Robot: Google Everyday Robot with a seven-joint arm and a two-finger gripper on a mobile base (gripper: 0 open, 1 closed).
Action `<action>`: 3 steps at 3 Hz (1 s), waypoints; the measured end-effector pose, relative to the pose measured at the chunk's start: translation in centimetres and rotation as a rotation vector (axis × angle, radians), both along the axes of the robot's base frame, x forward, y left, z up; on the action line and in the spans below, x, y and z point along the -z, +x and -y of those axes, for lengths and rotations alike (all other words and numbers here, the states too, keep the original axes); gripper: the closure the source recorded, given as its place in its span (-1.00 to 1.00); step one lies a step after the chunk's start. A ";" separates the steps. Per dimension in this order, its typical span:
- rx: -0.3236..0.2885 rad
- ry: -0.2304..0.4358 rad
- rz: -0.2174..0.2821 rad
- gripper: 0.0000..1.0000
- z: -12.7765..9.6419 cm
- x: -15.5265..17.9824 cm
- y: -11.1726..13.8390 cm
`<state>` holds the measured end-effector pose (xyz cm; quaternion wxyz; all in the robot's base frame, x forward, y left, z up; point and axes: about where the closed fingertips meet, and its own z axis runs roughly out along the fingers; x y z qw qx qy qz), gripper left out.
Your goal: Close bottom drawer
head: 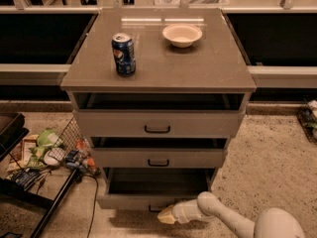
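Observation:
The bottom drawer (130, 201) of the grey-beige cabinet stands partly pulled out, with its dark inside showing above its narrow front. Its small black handle (152, 210) is half hidden behind my gripper. My gripper (166, 215), with pale yellowish tips, is low at the front of this drawer, right against its front panel near the handle. The white arm (223, 217) reaches in from the lower right.
The middle drawer (158, 158) and the top drawer (157, 125) are also slightly open. A blue soda can (123, 53) and a white bowl (182, 34) stand on the cabinet top. A wire basket with clutter (52, 150) and a black stand leg (54, 205) are on the floor at left.

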<state>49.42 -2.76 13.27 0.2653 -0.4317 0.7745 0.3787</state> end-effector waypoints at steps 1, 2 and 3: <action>0.010 -0.002 0.022 1.00 0.5 -0.2 1.2; 0.048 -0.020 0.093 1.00 2.5 -1.9 4.8; 0.089 -0.033 0.161 1.00 4.6 -3.8 7.3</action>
